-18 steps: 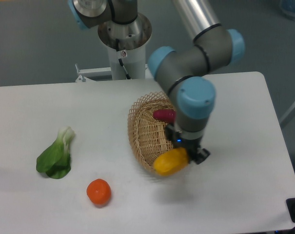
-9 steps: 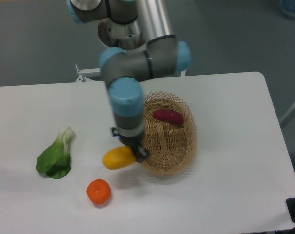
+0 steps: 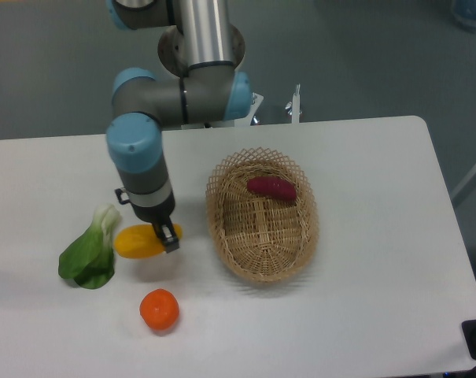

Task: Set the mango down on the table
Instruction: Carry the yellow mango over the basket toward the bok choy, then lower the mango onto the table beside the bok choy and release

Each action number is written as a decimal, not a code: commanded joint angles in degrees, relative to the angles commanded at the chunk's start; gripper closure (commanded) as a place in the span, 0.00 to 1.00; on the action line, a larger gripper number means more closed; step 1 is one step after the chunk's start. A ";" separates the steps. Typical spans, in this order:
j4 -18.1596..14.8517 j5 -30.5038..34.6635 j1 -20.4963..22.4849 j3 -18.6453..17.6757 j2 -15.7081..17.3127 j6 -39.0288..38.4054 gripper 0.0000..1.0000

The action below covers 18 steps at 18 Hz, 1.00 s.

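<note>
The mango is a smooth yellow-orange oblong fruit, held just over the white table left of the wicker basket. My gripper points down from above and is shut on the mango's right end; the fingers are mostly hidden by the wrist. The mango sits right beside the green leafy vegetable. The mango does not touch the tabletop.
The oval wicker basket stands right of the gripper with a dark purple-red sweet potato in it. A round orange-red fruit lies in front of the mango. The robot base stands at the back edge.
My gripper has carried the mango leftward from the basket's front rim across the table to beside the leafy vegetable. The basket has not moved.
</note>
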 joint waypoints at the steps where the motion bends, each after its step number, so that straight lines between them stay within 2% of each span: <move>1: 0.00 0.00 -0.44 -0.09 0.00 0.00 0.69; 6: 0.18 -0.17 -2.64 -1.23 -0.09 -0.18 0.66; 11: 0.09 -0.35 -4.13 -1.41 -0.44 -0.44 0.48; 14: 0.53 -0.79 -4.13 -1.41 -0.53 -0.61 0.33; 16: 0.79 -0.79 -4.13 -1.14 -0.44 -1.58 0.17; 17: 0.88 -0.62 -4.13 -1.06 -0.44 -1.23 0.00; 18: 0.70 -0.70 -4.13 -0.88 -0.35 -1.14 0.00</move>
